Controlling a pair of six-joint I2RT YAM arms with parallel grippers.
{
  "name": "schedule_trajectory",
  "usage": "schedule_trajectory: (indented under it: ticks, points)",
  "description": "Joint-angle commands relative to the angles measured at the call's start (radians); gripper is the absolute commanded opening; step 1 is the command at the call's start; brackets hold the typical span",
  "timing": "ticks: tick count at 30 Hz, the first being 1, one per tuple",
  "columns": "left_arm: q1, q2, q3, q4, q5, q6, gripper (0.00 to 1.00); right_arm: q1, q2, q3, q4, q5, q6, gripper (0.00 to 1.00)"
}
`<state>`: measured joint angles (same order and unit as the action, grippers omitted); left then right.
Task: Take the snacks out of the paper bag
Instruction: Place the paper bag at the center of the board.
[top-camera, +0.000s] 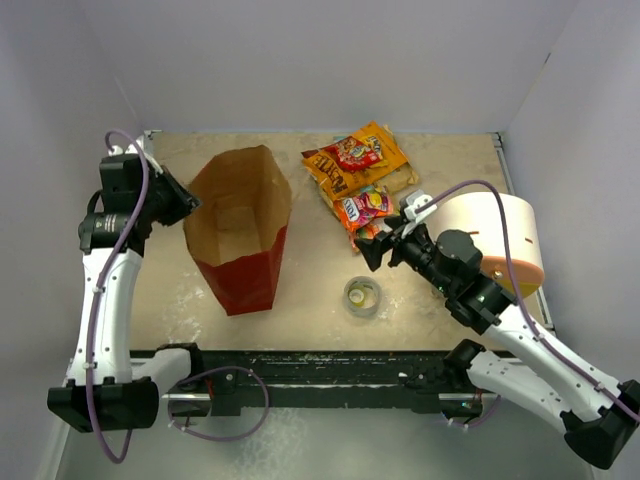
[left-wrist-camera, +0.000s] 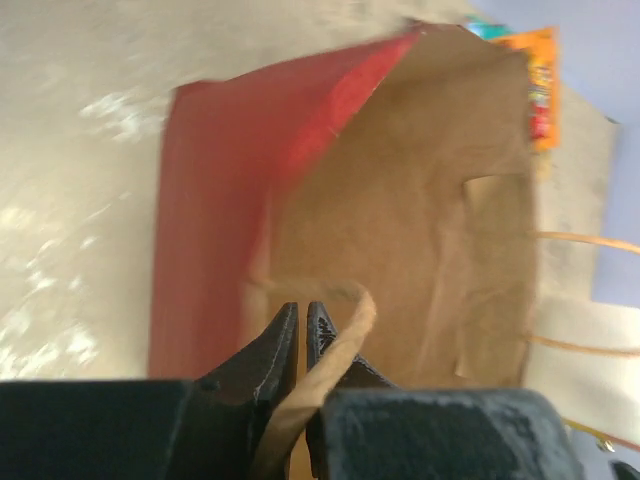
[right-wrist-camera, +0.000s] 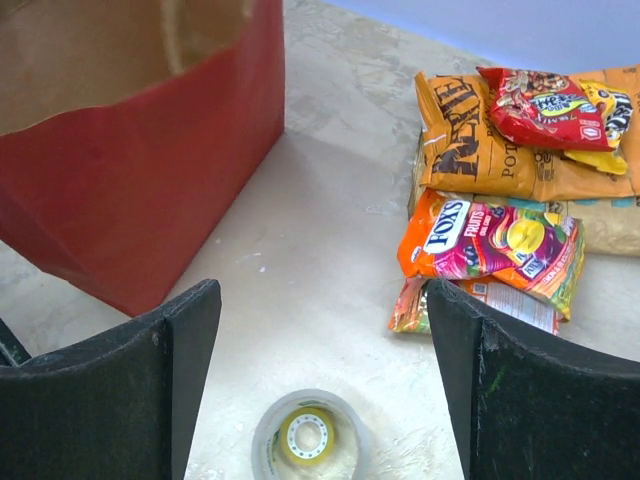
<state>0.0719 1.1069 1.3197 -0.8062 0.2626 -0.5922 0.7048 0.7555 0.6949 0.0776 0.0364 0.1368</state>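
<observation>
Left arm (top-camera: 112, 300) and right arm (top-camera: 545, 350) — white shells, pretty chunky black joints, purple cable (top-camera: 93, 330) along each, black wedge fingers (right-wrist-camera: 140, 390).

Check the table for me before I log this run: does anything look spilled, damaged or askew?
Nothing spilled or torn. The snacks lie in an untidy overlapping heap right of the paper bag, which stands open and looks empty.

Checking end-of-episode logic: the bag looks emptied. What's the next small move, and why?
Probably open the left gripper and let go of the handle: the paper bag shows only bare kraft inside, the snacks already lie stacked beside it, and the right gripper hangs open and empty near the tape roll.
</observation>
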Motion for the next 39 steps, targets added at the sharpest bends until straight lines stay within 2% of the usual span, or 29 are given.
schedule_trajectory:
  ticks: [1, 3, 5, 6, 10, 11, 12, 17, 23, 25, 27, 31, 36, 39]
  points:
    - [0.009, -0.070, -0.045, -0.129, -0.300, 0.066, 0.16, -0.005, 0.026, 0.105, -0.044, 0.027, 0.068, 0.86]
    - [0.009, -0.095, -0.051, -0.153, -0.376, 0.073, 0.24, -0.005, 0.047, 0.149, -0.089, 0.036, 0.102, 0.86]
    - [0.010, -0.117, -0.043, -0.165, -0.406, 0.077, 0.42, -0.005, 0.072, 0.204, -0.153, 0.024, 0.113, 0.86]
    - [0.009, -0.127, -0.033, -0.162, -0.393, 0.082, 0.56, -0.004, 0.085, 0.234, -0.184, 0.015, 0.113, 0.86]
    - [0.009, -0.145, 0.059, -0.146, -0.296, 0.094, 0.82, -0.005, 0.107, 0.354, -0.303, 0.042, 0.135, 0.90]
    - [0.009, -0.145, 0.085, -0.143, -0.271, 0.095, 0.94, -0.004, 0.103, 0.377, -0.328, 0.069, 0.146, 0.91]
    - [0.009, -0.144, 0.114, -0.141, -0.253, 0.098, 1.00, -0.004, 0.099, 0.399, -0.351, 0.095, 0.153, 0.92]
    - [0.009, -0.133, 0.256, -0.196, -0.265, 0.128, 0.99, -0.005, 0.078, 0.533, -0.503, 0.223, 0.160, 0.98]
    - [0.009, -0.145, 0.412, -0.265, -0.413, 0.226, 0.99, -0.005, 0.024, 0.714, -0.620, 0.388, 0.060, 1.00]
    - [0.009, -0.152, 0.438, -0.274, -0.450, 0.245, 0.99, -0.005, 0.010, 0.775, -0.644, 0.417, 0.046, 1.00]
    - [0.008, -0.175, 0.395, -0.243, -0.449, 0.242, 0.97, -0.005, -0.004, 0.804, -0.642, 0.418, 0.034, 1.00]
    - [0.008, -0.192, 0.318, -0.172, -0.313, 0.228, 0.81, -0.005, 0.001, 0.783, -0.621, 0.386, 0.057, 0.99]
    - [0.008, -0.146, 0.335, -0.114, -0.097, 0.183, 0.69, -0.004, 0.057, 0.710, -0.574, 0.323, 0.117, 1.00]
    - [0.008, -0.124, 0.338, -0.040, 0.084, 0.096, 0.66, -0.005, 0.068, 0.656, -0.517, 0.290, 0.137, 0.99]
